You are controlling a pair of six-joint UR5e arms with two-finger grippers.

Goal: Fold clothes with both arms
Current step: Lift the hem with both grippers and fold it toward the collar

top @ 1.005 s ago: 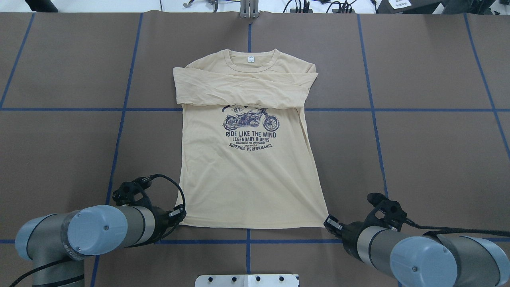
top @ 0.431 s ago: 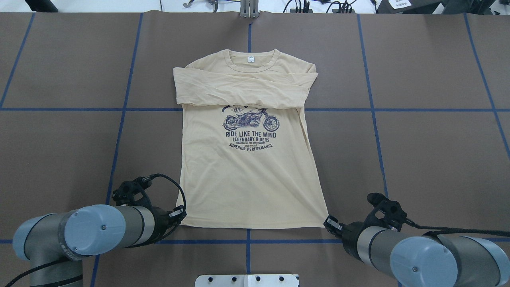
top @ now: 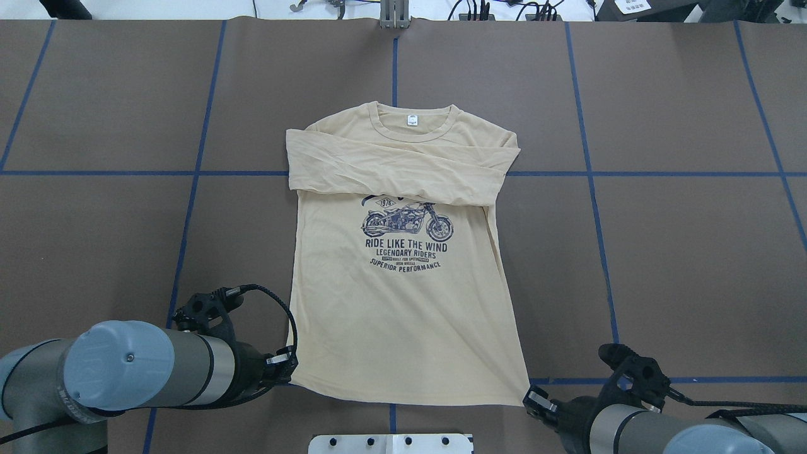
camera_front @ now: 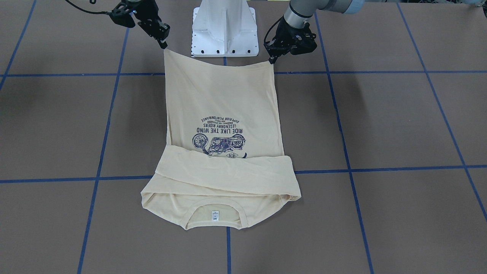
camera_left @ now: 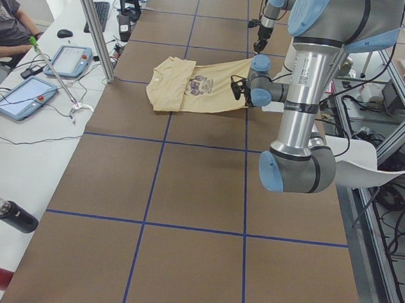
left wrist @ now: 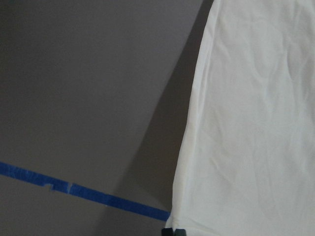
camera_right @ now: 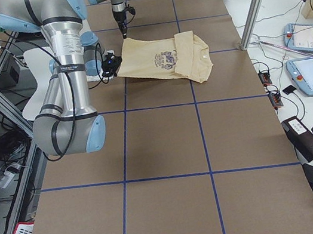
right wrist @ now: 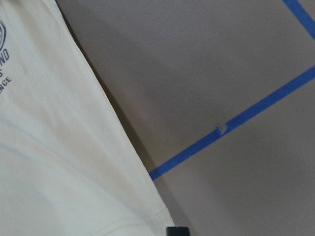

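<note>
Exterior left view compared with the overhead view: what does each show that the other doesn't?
Only the side view shows a seated person, tablets and a dark bottle. Only the overhead shows the print readably, and the neck label. Both show the shirt with the left gripper and right gripper holding its bottom corners.

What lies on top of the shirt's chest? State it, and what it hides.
Both folded sleeves lie across the chest of the T-shirt, covering the top of the print. The fabric beneath is hidden.

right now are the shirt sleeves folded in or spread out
Folded in: both sleeves lie across the chest of the T-shirt, just above the motorcycle print.
</note>
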